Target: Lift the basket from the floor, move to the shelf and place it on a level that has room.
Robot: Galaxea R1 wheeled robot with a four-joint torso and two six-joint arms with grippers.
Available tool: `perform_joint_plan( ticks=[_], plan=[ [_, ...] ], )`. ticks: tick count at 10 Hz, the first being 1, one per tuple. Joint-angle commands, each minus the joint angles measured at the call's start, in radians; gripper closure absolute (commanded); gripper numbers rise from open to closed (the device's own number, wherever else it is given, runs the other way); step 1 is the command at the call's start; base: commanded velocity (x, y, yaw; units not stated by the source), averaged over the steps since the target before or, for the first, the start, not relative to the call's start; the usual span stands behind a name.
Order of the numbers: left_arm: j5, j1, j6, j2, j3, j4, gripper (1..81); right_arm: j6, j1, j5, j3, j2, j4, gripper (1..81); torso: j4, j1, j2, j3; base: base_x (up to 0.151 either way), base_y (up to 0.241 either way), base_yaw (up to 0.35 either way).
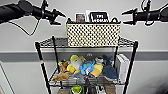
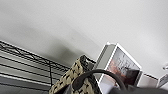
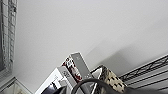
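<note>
The basket [image 3: 111,78], holding upright boxes [image 3: 80,65], stands on the wire level [image 3: 147,68].

Plain pale grey wall [image 1: 150,32], darker horizontal band [image 1: 17,55] across it, even light

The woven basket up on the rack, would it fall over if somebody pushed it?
Probably not easily. The woven basket looks wide and low and sits flat on the top wire tier, so a push would likely slide it rather than tip it. The books standing inside may add weight and could shift. Its weave keeps straight sides, so it seems fairly stiff.
</note>
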Motion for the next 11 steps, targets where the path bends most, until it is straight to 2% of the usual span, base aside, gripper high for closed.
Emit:
perform_joint_plan(
  ticks=[1,3,6,10,11],
  plan=[
    [-0.014,-0.192,0.005,-0.131,0.137,0.002,1.0,0.001,0.185,0.004,0.105,-0.077,0.012,1.0,0.000,0.000,0.000,0.000,0.000,0.000,0.000],
    [-0.048,-0.201,0.005,-0.214,0.243,0.002,1.0,0.001,0.197,-0.003,0.172,-0.164,0.012,1.0,0.000,0.000,0.000,0.000,0.000,0.000,0.000],
    [-0.046,-0.201,0.003,-0.329,0.347,0.008,1.0,0.003,0.211,-0.029,0.227,-0.263,-0.002,1.0,0.000,0.000,0.000,0.000,0.000,0.000,0.000],
    [0.012,-0.179,0.003,-0.467,0.363,0.073,1.0,0.005,0.186,-0.093,0.223,-0.368,-0.053,1.0,0.000,-0.001,-0.001,0.001,0.000,0.000,0.000],
    [0.029,-0.170,0.003,-0.496,0.363,0.100,1.0,0.006,0.174,-0.136,0.203,-0.377,-0.080,1.0,0.000,-0.001,-0.001,0.001,0.000,0.000,0.000]
  ],
)
